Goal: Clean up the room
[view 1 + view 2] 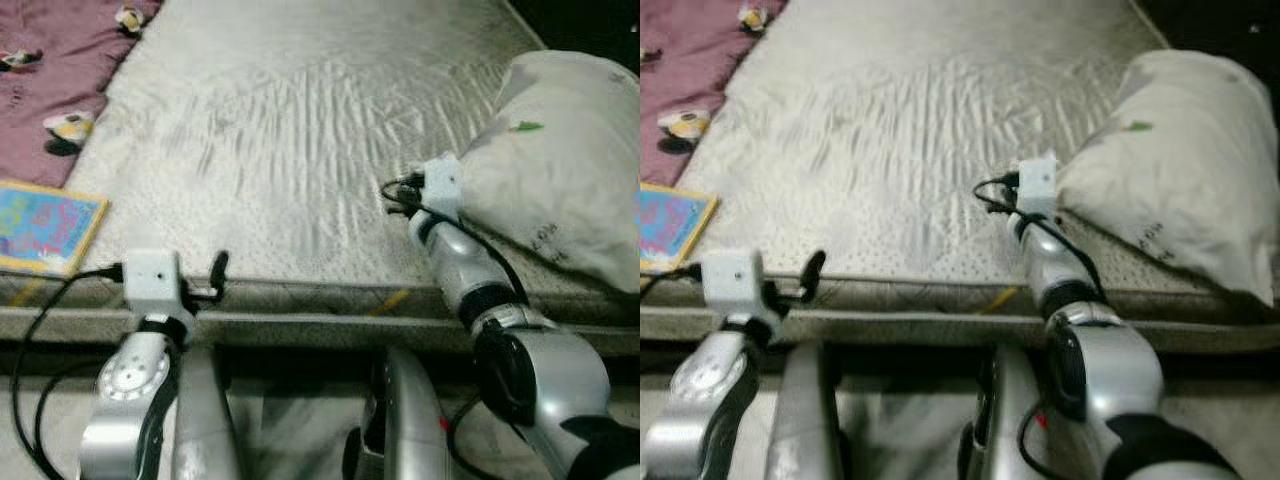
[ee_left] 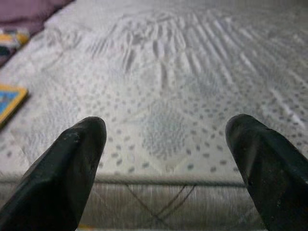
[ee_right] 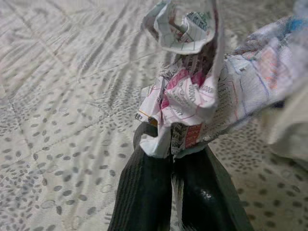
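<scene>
A crumpled wad of printed paper [image 3: 185, 91], white with pink and red marks, is pinched between the two black fingers of my right gripper [image 3: 174, 150], just above the grey dotted mattress [image 1: 300, 130]. In the eye views my right wrist [image 1: 440, 185] reaches over the bed beside a big white pillow [image 1: 570, 170], and the fingers themselves are hidden there. My left gripper [image 2: 166, 126] hovers open at the mattress's front edge with nothing between its fingers [image 1: 217, 270].
At the left lies a purple blanket [image 1: 50, 70] with a few cartoon figures printed on it, and a colourful book [image 1: 45, 225]. The bed's front rail [image 1: 330, 325] runs across just ahead of my body.
</scene>
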Controlling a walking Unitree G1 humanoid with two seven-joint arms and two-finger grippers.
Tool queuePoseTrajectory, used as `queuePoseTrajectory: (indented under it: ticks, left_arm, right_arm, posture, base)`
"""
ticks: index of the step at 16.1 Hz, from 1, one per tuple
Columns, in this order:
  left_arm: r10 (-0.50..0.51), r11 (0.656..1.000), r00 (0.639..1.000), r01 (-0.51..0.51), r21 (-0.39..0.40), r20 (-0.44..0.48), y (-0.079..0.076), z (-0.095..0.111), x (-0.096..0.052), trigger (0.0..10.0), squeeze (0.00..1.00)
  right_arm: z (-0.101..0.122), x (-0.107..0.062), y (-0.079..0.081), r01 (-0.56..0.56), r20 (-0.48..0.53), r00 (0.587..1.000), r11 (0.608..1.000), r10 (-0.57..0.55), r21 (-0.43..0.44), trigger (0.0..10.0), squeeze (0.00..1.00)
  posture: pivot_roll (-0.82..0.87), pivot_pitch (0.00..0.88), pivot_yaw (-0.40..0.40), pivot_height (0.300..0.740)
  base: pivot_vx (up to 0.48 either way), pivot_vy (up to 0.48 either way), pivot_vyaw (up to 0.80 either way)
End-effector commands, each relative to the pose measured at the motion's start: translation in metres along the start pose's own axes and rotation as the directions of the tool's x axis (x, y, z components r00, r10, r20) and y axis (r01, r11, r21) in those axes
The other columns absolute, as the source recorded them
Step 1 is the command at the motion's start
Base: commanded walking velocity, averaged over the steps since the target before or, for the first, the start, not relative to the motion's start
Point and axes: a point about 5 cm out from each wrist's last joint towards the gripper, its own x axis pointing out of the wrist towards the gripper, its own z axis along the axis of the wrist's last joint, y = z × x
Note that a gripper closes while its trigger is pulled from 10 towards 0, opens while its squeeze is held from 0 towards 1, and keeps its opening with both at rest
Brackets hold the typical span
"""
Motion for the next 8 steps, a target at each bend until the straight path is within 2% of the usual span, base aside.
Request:
queuePoseTrajectory:
  ticks: [1, 2, 6, 7, 8]
  left_arm:
    - [-0.025, 0.999, 1.000, 0.025, 0.020, -0.004, -0.001, -0.004, 0.006, 10.0, 0.00]
    - [-0.032, 0.998, 0.999, 0.032, 0.055, -0.003, -0.003, -0.006, 0.014, 10.0, 0.00]
    - [-0.025, 0.996, 1.000, 0.024, 0.084, 0.014, 0.003, -0.007, 0.032, 10.0, 0.00]
    - [-0.004, 0.998, 1.000, 0.003, 0.058, 0.018, 0.007, -0.007, 0.039, 10.0, 0.00]
    - [0.013, 0.999, 1.000, -0.014, 0.029, 0.028, 0.008, -0.006, 0.046, 10.0, 0.00]
  right_arm:
    - [-0.003, -0.006, -0.012, -0.023, 0.033, 0.999, 1.000, 0.023, -0.009, 0.0, 0.00]
    - [-0.010, -0.014, -0.021, -0.049, 0.064, 0.997, 0.998, 0.050, -0.025, 0.0, 0.00]
    - [-0.027, -0.037, -0.025, -0.065, 0.162, 0.985, 0.998, 0.067, -0.015, 0.0, 0.00]
    - [-0.036, -0.050, -0.020, -0.048, 0.199, 0.978, 0.998, 0.054, -0.036, 0.0, 0.00]
    - [-0.048, -0.064, -0.007, -0.041, 0.217, 0.975, 0.999, 0.048, -0.035, 0.0, 0.00]
  posture:
    - [0.06, 0.000, 0.003, 0.523]
    - [0.03, 0.000, 0.023, 0.523]
    - [-0.01, 0.000, 0.032, 0.523]
    - [-0.02, 0.000, 0.029, 0.523]
    - [-0.04, 0.000, 0.027, 0.523]
  base:
    - [0.000, 0.000, 0.00]
    - [0.000, 0.000, 0.00]
    - [0.000, 0.000, 0.00]
    - [0.000, 0.000, 0.00]
    - [0.000, 0.000, 0.00]
